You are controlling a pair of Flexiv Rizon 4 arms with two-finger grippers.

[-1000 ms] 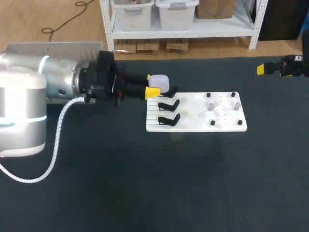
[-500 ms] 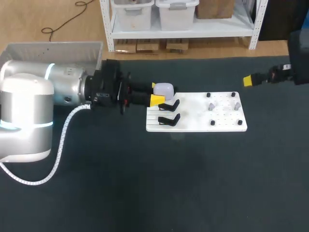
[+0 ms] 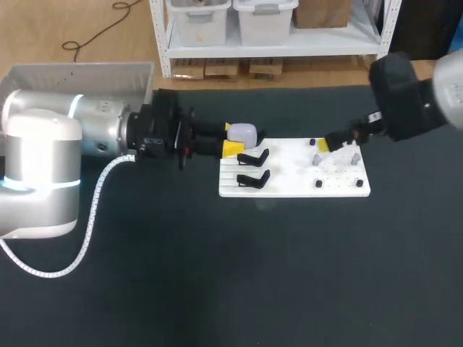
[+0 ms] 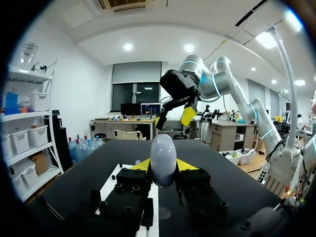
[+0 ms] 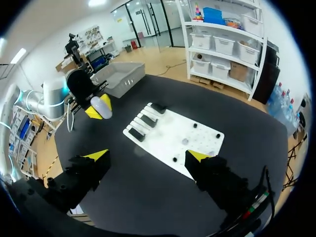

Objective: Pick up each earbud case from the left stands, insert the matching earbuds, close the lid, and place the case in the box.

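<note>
The left gripper (image 3: 233, 139) clamps the white earbud case (image 3: 244, 133) between its yellow tips, at the upper left corner of the white board (image 3: 289, 186), mid-frame in the head view. The right gripper (image 5: 147, 156) is spread wide. From above only one of its tips shows, over the board's right part. Small grey pieces (image 3: 316, 159) there may be earbuds. The left arm (image 3: 94, 134) hides part of the box (image 3: 79, 72) at upper left.

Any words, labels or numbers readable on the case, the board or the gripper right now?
None readable: the earbud case, the white board, its black stands and the left gripper show plain surfaces with no labels, numbers or signs in any of the three views.
</note>
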